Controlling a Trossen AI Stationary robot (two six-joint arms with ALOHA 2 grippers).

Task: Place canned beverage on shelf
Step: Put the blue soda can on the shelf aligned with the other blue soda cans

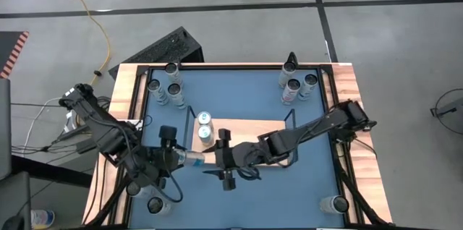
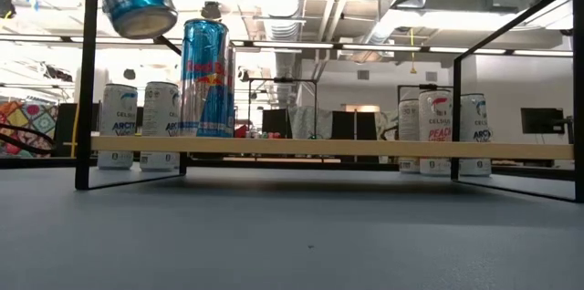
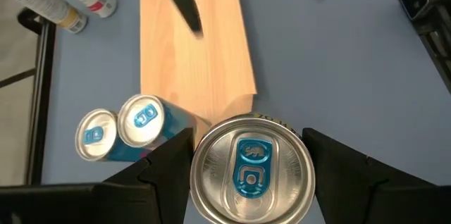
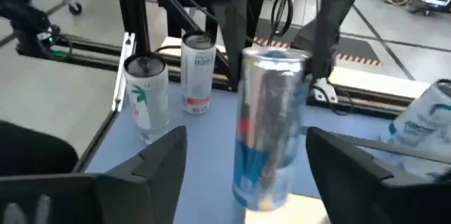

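Note:
A blue-and-silver canned beverage (image 3: pixel 250 171) hangs tilted in the air over the near left end of the shelf (image 1: pixel 253 130), a light-wood board in a black wire frame. My left gripper (image 1: pixel 179 159) is shut on it. My right gripper (image 1: pixel 226 160) comes from the right and is open. Its fingers stand on either side of the can's (image 4: pixel 271 132) body; I cannot tell whether the one close beside it touches. Two more cans (image 1: pixel 204 125) stand upright on the board's left end. My left gripper pinches the can between its two fingers (image 3: pixel 165 164), on opposite sides of the body just below the top rim (image 3: pixel 201 155). The fingers slant down from the table's left and lie along the can. The can is lifted clear and tilted, its bottom end (image 2: pixel 146 18) lowest.
Groups of upright cans stand on the blue tabletop at the far left (image 1: pixel 165 89) and far right (image 1: pixel 298 85). Two cans stand near the front left (image 1: pixel 155 205) corner and a single can near the front right (image 1: pixel 334 204) corner. The board's right part (image 2: pixel 365 149) is bare.

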